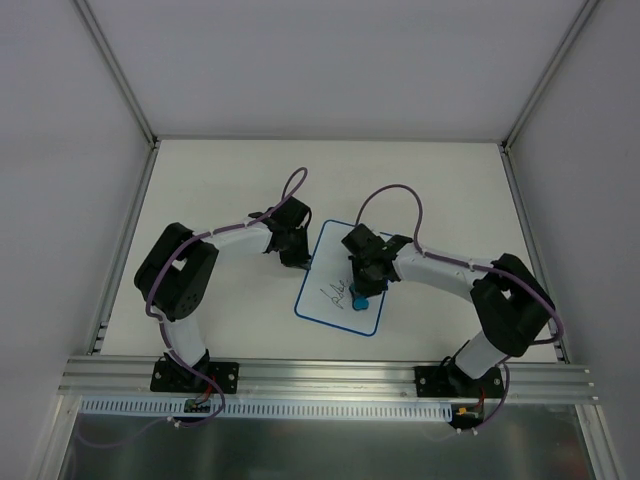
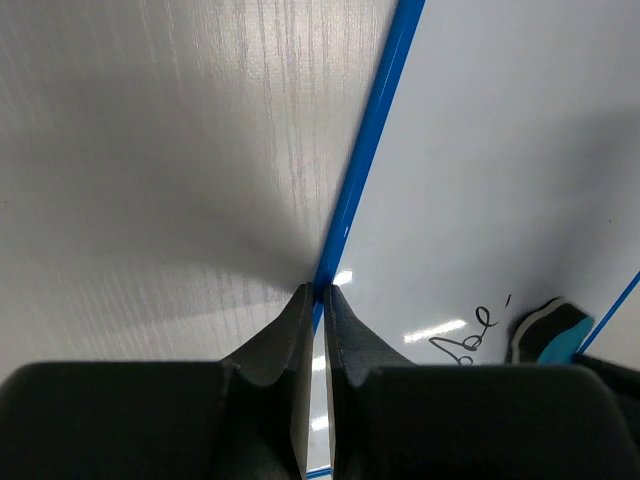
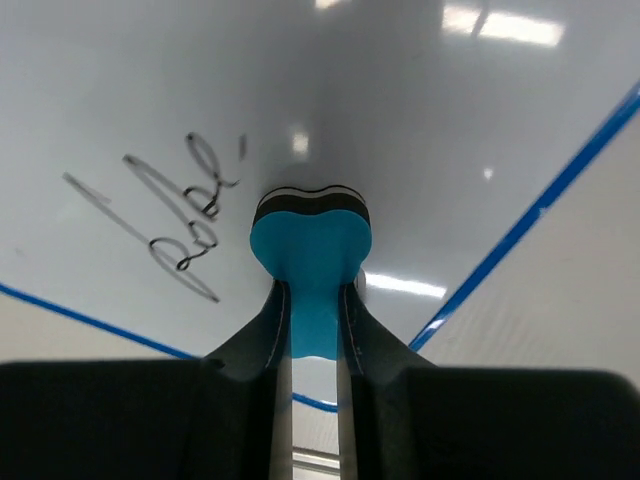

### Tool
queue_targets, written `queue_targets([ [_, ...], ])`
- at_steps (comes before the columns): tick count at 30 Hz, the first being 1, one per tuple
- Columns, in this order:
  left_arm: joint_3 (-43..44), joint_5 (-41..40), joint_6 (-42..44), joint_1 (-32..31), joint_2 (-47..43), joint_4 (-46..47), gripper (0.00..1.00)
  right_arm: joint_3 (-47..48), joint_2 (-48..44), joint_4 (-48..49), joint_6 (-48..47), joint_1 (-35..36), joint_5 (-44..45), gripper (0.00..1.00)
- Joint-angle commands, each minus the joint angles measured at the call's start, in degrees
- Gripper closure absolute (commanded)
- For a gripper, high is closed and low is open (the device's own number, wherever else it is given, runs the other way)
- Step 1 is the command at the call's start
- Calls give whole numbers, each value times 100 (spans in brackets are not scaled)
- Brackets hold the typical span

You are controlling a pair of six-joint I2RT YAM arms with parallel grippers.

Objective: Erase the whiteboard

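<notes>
The whiteboard [image 1: 335, 262], white with a thin blue border, lies flat mid-table with a black scribble [image 1: 333, 295] near its front left. My right gripper [image 1: 359, 293] is shut on a blue eraser [image 3: 310, 240], its dark felt face pressed on the board just right of the scribble [image 3: 185, 215]. My left gripper [image 1: 297, 258] is shut, fingertips down on the board's left blue edge [image 2: 365, 150]. The left wrist view also shows the scribble [image 2: 468, 338] and the eraser [image 2: 552, 332] at lower right.
The white table [image 1: 220, 175] is fenced by aluminium rails at its sides and a slotted rail [image 1: 330, 378] along the front. Purple cables loop above both wrists. White enclosure walls stand behind and beside.
</notes>
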Motion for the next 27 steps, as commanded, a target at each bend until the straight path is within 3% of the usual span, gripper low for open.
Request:
queue_targets([
  [1,-153,-242,-56,35,289,-557,100,-237,127,-454,45,-502,769,100],
  [6,-171,-216,-91,27,306,-557,100,413,634,-743,-148,-582,1122,100],
  [17,-135,-216,-232,35,280,-565,100,1706,1901,-814,-219,147,218,100],
  [27,-135,-268,-284,35,271,-557,100,2006,1964,-797,-166,578,-136,100],
])
